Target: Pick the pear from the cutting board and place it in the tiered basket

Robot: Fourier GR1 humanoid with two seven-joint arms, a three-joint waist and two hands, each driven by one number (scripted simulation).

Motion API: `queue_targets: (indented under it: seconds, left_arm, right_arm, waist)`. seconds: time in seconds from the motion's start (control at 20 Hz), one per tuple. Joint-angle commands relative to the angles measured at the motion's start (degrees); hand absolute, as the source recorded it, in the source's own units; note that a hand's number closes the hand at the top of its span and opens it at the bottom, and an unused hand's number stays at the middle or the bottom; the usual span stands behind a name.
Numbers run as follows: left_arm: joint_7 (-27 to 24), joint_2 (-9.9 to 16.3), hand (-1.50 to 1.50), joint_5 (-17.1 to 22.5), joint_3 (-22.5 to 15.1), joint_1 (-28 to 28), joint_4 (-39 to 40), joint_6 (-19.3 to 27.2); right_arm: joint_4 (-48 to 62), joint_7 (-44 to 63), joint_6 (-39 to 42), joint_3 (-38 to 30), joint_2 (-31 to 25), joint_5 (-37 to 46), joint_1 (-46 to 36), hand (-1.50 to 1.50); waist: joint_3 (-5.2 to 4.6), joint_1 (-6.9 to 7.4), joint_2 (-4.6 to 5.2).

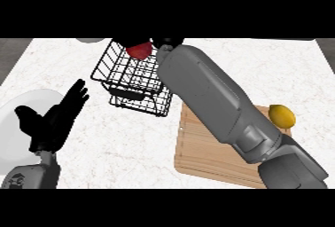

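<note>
We took the basket (134,80) as our landmark: a black wire tiered basket standing on the white marbled counter (118,146), toward its far edge. Our right forearm (216,102) ran diagonally from the lower right up to the basket's right side, and it passed over the board (209,155), a wooden cutting board lying below and right of the basket. Our right hand (167,43) sat at the basket's upper right corner; only a small black part of it showed past the wrist, so we could not tell how its fingers stood. A red rounded object (138,49) showed within the top wires of the basket, just left of that hand; we could not tell whether this was the pear, nor whether the hand touched it. A yellow lemon (282,116) lay well right of the basket, at the board's right edge. Our left hand (56,117) showed to the lower left of the basket, fingers straight and spread, holding nothing. It lay over the rim of a white plate (20,128), farther left of the basket.
</note>
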Motion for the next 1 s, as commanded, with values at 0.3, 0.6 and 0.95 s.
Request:
queue_targets:
  seconds: [0.3, 0.6, 0.95]
  left_arm:
    - [1.89, 0.63, 0.0, 0.71, 1.56, 1.59, -2.08, 0.19]
    - [-1.44, 1.84, 0.0, 1.89, 3.41, 3.84, -0.45, -2.17]
    - [-3.77, -1.32, 0.0, -1.08, 0.77, 6.84, -1.7, -0.29]
  right_arm:
    - [-5.25, -9.34, -5.01, -13.76, -2.34, -8.35, 3.73, -1.5]
    - [-14.36, -8.37, -2.08, -16.84, -12.16, -9.24, 11.1, -1.5]
    - [-23.75, -4.97, 7.38, -21.77, -23.73, -12.81, 19.49, -1.5]
  waist:
    - [0.04, -2.09, -0.49]
    - [0.03, -3.43, -0.95]
    - [0.04, -3.5, -0.95]
